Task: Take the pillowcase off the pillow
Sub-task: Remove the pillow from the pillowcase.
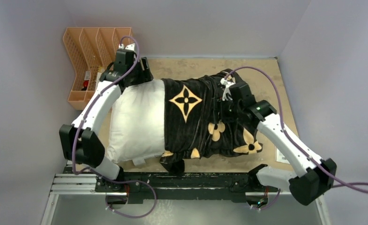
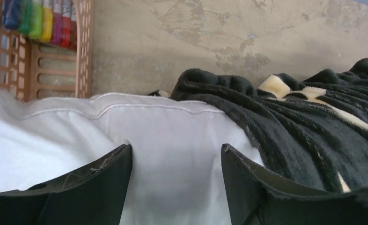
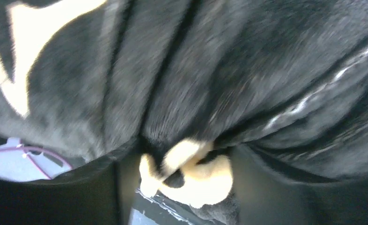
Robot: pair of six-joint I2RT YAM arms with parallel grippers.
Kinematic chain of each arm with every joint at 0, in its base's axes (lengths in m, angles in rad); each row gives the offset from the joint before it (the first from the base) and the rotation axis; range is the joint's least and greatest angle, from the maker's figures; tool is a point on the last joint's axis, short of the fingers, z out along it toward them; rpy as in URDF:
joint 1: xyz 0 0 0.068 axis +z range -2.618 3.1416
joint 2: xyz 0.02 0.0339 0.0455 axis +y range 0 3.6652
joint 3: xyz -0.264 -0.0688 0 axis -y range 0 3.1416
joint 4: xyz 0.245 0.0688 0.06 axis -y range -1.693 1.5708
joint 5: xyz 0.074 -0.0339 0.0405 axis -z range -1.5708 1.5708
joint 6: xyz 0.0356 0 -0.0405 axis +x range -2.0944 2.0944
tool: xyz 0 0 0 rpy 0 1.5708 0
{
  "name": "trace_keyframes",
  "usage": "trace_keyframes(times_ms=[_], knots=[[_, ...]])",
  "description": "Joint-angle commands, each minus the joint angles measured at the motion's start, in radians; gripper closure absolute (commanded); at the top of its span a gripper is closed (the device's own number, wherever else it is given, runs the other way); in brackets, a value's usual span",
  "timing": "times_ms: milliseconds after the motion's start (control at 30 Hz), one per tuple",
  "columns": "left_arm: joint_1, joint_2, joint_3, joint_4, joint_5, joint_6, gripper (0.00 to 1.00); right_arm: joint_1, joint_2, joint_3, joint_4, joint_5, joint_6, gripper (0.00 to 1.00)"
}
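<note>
While the left hand (image 2: 176, 147) is held open over the bare half of the pillow (image 1: 137, 119), nothing gripped, and the right hand (image 3: 182, 152) gapes around a loose fold of the pillowcase (image 1: 205, 117), the pillow's right half on the desk (image 1: 182, 63) is seen sheathed by it. If only plush is caught on closing, slippage is risked; an unpinned pillow could be dragged along.

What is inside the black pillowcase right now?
The white pillow goes into the pillowcase; its left part sticks out bare. How far the pillow reaches inside cannot be seen, because the pillowcase covers it.
</note>
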Motion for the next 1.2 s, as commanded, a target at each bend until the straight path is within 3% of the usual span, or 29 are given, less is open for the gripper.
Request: trace_keyframes(times_ms=[0,133,233,467,567,633,733,800,833,933,1000,1100,1167], knots=[[0.008,-0.181,-0.078,-0.014,-0.036,0.001,0.3,0.026,0.088,-0.021,0.044,0.175,0.125,0.51],[0.008,-0.362,-0.214,-0.134,-0.037,-0.002,0.25,0.029,0.133,0.006,0.111,0.221,0.145,0.86],[0.008,-0.487,-0.29,-0.229,0.018,-0.017,0.25,0.029,0.12,0.015,0.179,0.197,0.147,0.94],[0.008,-0.728,-0.456,-0.4,0.234,-0.111,0.21,0.028,0.1,-0.013,0.256,0.152,0.142,0.91],[0.008,-0.788,-0.506,-0.457,0.257,-0.123,0.2,0.028,0.13,-0.008,0.279,0.002,0.071,0.9],[0.007,-0.805,-0.561,-0.414,0.295,-0.142,0.19,0.028,0.156,0.02,0.223,-0.027,0.039,0.89],[-0.016,-0.803,-0.678,-0.203,0.43,-0.235,0.18,0.028,0.144,0.01,0.211,0.006,0.015,0.88],[-0.083,-0.768,-0.659,-0.17,0.306,-0.226,0.19,0.028,0.131,0.02,0.189,0.054,0.0,0.85],[-0.131,-0.737,-0.642,-0.17,0.233,-0.221,0.24,0.028,0.126,0.036,0.165,0.073,-0.01,0.82],[-0.248,-0.669,-0.606,-0.149,-0.025,-0.258,0.75,0.029,0.092,0.081,0.087,0.112,-0.03,0.55],[-0.258,-0.659,-0.598,-0.129,-0.139,-0.269,0.98,0.029,0.04,0.087,0.056,0.115,-0.021,0.43],[-0.259,-0.638,-0.574,-0.113,-0.203,-0.254,1.0,0.028,-0.068,0.048,0.041,0.056,-0.002,0.34],[-0.259,-0.61,-0.552,-0.13,-0.222,-0.232,1.0,0.028,-0.135,0.002,0.033,-0.019,0.009,0.34]])
